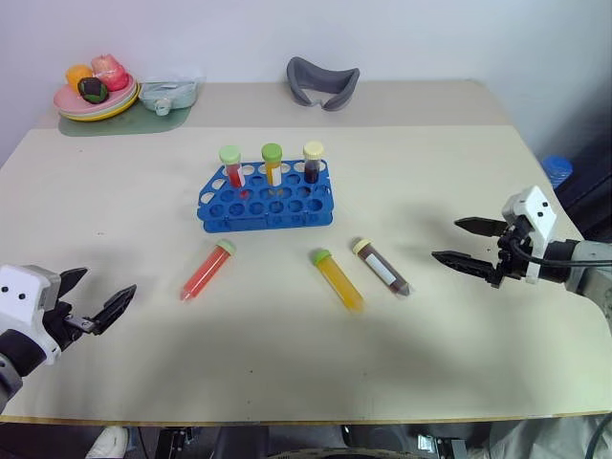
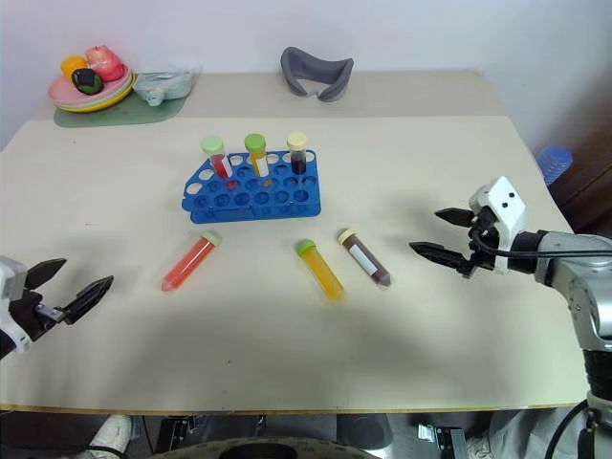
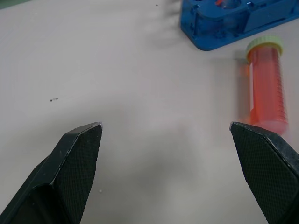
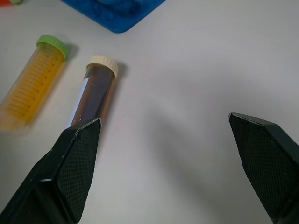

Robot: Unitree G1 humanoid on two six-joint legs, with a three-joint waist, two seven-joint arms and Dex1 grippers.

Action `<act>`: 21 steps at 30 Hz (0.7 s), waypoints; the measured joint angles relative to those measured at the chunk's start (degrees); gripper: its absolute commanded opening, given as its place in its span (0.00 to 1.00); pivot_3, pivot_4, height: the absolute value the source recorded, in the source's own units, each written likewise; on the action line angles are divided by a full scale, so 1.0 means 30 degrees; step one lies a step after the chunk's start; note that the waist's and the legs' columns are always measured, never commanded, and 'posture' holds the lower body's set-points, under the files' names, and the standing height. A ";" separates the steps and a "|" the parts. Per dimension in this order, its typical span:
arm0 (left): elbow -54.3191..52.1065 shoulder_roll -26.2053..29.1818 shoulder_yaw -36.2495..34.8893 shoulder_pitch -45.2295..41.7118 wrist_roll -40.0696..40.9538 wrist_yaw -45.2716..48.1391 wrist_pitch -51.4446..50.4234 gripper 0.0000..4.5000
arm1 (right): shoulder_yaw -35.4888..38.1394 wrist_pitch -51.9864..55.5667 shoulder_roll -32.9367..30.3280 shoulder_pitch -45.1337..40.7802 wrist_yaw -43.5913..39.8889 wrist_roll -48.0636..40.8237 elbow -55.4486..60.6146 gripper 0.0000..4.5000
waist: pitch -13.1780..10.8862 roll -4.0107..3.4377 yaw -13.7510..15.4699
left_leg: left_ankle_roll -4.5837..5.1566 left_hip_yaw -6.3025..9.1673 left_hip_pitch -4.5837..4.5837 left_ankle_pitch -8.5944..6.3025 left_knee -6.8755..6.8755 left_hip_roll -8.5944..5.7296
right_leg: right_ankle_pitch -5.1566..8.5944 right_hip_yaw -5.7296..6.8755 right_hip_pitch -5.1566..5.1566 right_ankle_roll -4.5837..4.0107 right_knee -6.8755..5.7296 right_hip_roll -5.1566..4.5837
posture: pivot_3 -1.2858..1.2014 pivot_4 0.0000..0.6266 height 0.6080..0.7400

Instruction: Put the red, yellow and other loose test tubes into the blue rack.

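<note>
Blue rack (image 3: 233,21) cut off — red tube (image 3: 265,86) tip behind jaws.

A staged lab-style test area is suggested: a blue rack (image 1: 266,197) holding capped sample tubes (image 1: 273,163) is set on a plain beige table (image 1: 459,325) against a bare white wall (image 1: 430,38), while toy food is piled on plates (image 1: 94,101) at the far corner.

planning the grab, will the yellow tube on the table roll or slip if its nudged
The yellow tube lies on its side on the flat table, so a sideways nudge would probably roll it. Its smooth round wall may slip in the fingers. Filled, it likely feels weighty for its size.
</note>
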State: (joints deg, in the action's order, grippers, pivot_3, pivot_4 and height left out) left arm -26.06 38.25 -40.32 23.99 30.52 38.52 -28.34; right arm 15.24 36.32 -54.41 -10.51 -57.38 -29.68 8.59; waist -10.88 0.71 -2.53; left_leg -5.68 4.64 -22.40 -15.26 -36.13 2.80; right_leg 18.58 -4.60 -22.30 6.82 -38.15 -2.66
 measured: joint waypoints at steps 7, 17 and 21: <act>-0.0245 -0.0607 0.0028 -0.0527 0.0144 -0.0681 0.0002 0.99 | 0.0145 -0.0004 -0.0309 -0.0297 -0.0377 0.0047 -0.0732 1.00 | 0.0000 0.0000 0.0008 | 0.0000 0.0000 0.0000 0.0000 -0.0002 0.0000 | 0.0000 0.0001 0.0001 0.0000 -0.0002 0.0001 | 0.52 0.24 1.00; -0.2190 -0.0981 0.3804 -0.3212 0.0290 -0.1638 -0.0200 0.99 | 0.0162 0.2543 -0.1760 -0.1036 -0.0529 -0.0774 0.0548 1.00 | 0.0006 -0.0015 0.0015 | -0.0001 0.0001 0.0000 0.0001 -0.0011 -0.0002 | -0.0002 -0.0003 0.0001 0.0004 -0.0013 0.0000 | 0.52 0.24 1.00; -0.3340 -0.1346 0.8610 -0.6236 0.0291 -0.1574 -0.0913 0.99 | 0.0143 0.4551 -0.2524 -0.1238 -0.0168 -0.1724 0.3226 1.00 | 0.0012 -0.0017 0.0108 | -0.0001 0.0006 -0.0015 0.0000 -0.0023 -0.0007 | -0.0003 0.0002 0.0014 0.0007 -0.0001 -0.0003 | 0.52 0.24 1.00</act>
State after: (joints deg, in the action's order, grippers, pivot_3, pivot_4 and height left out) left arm -36.08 34.21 -14.49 5.28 31.39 33.80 -31.08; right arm 15.67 49.98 -61.98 -14.22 -57.88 -34.86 18.27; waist -10.84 0.66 -2.21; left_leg -5.69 4.66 -22.45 -15.26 -36.20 2.78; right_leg 18.57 -4.60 -22.26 6.84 -38.16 -2.67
